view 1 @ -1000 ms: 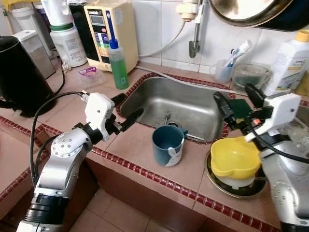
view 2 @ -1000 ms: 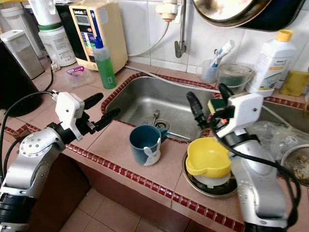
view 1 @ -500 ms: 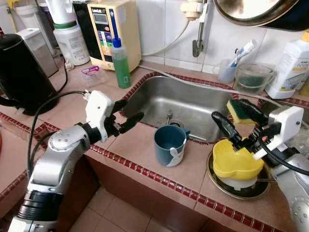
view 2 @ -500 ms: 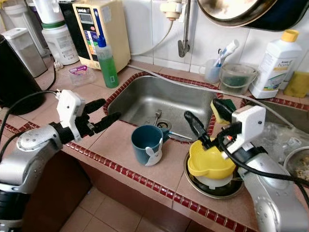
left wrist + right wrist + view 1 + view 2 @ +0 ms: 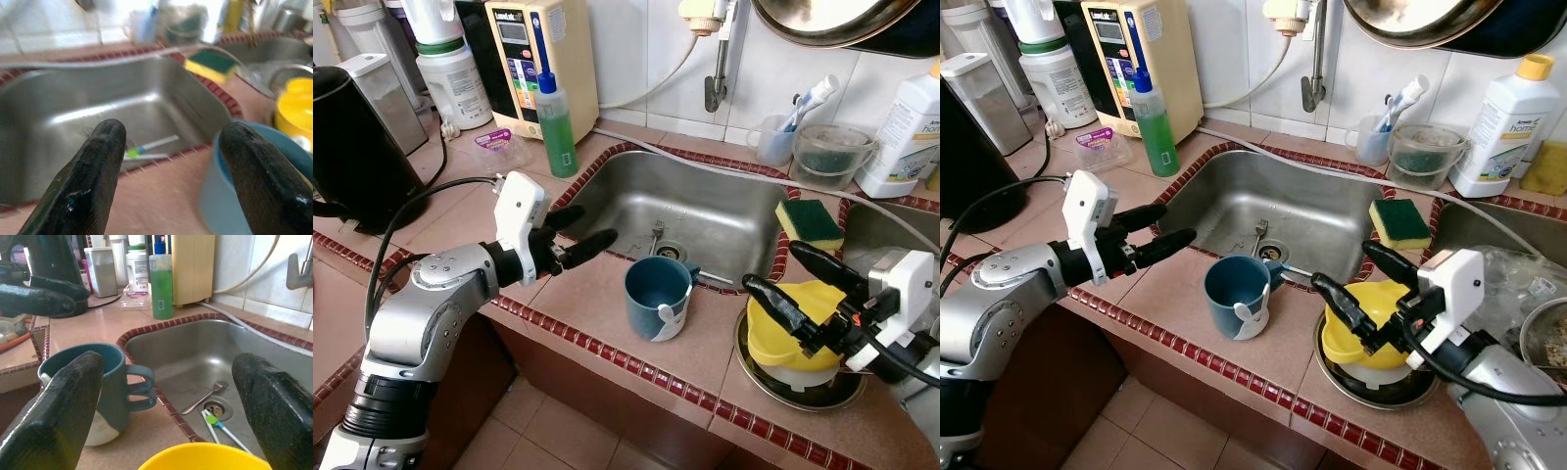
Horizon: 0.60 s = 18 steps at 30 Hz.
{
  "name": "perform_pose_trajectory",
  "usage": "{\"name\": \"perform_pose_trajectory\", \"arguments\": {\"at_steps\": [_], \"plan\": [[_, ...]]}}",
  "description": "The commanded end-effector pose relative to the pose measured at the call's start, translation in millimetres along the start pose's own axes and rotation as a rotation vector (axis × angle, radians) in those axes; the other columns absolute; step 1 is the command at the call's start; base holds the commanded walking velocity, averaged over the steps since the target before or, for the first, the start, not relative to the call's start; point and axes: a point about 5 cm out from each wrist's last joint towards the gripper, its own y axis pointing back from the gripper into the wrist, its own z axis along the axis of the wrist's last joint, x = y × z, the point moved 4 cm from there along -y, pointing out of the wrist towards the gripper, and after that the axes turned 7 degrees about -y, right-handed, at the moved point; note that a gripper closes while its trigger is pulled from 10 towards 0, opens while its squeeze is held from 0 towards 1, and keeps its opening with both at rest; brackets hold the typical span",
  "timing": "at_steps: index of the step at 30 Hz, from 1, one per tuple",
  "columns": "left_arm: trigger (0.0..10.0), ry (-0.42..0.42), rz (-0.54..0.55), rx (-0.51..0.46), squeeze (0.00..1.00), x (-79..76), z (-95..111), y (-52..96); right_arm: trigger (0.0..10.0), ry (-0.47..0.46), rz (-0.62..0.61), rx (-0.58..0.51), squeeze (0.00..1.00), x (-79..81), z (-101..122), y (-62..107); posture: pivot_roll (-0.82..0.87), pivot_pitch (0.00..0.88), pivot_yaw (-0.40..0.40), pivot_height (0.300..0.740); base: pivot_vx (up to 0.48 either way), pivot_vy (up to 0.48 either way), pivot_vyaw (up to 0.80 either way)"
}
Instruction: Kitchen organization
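In the head views, the blue mug stands at centre frame on the tiled counter, just before the sink. The left gripper, fingers spread, hovers left of it. The right gripper, also spread, straddles the yellow bowl at lower right; a sponge lies above.

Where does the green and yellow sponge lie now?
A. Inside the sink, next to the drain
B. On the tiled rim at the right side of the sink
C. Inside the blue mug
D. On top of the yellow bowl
B: the sponge lies flat on the tiled rim right of the sink, behind the yellow bowl.
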Motion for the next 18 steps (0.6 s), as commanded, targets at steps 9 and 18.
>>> {"name": "perform_pose_trajectory", "arguments": {"at_steps": [9, 18], "plan": [[10.0, 0.113, -0.085, 0.083, 0.0, -18.9, 5, -17.3, 10.0, -0.002, 0.063, -0.008, 0.0, 10.0, 3, -6.1, -0.2, 0.083, 0.115, 0.74, 0.0, 0.0, 0.0], [10.0, 0.15, -0.007, 0.192, 0.0, -9.1, -8, -24.8, 10.0, -0.027, 0.11, 0.008, 0.0, 22.0, -2, -6.0, -0.2, 0.096, 0.121, 0.74, 0.0, 0.0, 0.0]]}}
